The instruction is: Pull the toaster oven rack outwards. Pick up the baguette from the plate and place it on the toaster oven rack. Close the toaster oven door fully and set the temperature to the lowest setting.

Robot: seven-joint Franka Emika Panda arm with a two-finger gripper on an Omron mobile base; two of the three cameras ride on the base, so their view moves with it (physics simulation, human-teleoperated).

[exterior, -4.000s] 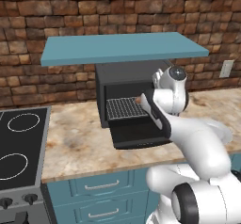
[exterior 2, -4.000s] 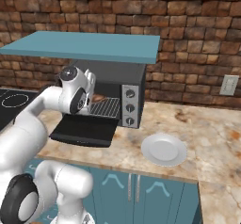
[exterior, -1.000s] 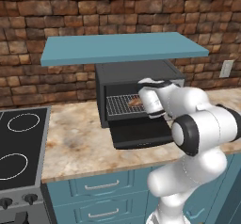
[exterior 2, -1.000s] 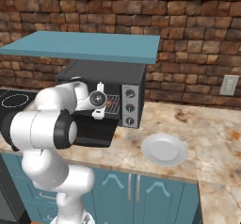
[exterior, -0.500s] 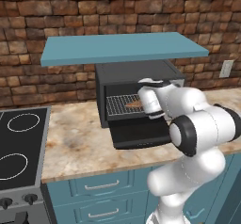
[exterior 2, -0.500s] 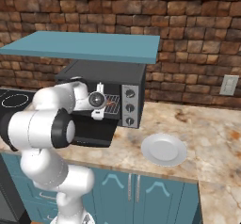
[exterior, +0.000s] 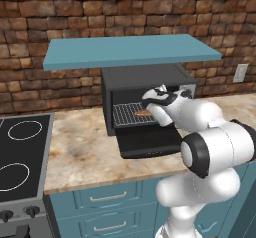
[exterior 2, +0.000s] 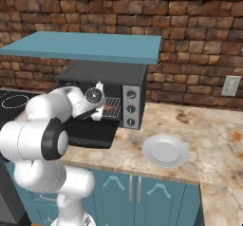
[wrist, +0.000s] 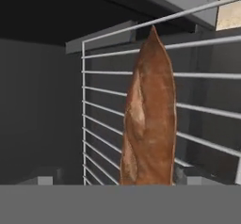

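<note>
The black toaster oven stands under the teal shelf with its door dropped flat. The silver rack sits in the cavity mouth. A golden-brown baguette lies on the rack's wires. My gripper hovers right over the loaf, open, with one fingertip well away from the bread and the other close beside it. The white plate is bare.
Three round knobs run down the oven's silver right panel. A teal shelf overhangs the oven closely. The black stovetop lies to the left. A wall outlet is at the right.
The jaws have spread apart around the baguette, which now rests on the rack. The arm has hardly shifted.
</note>
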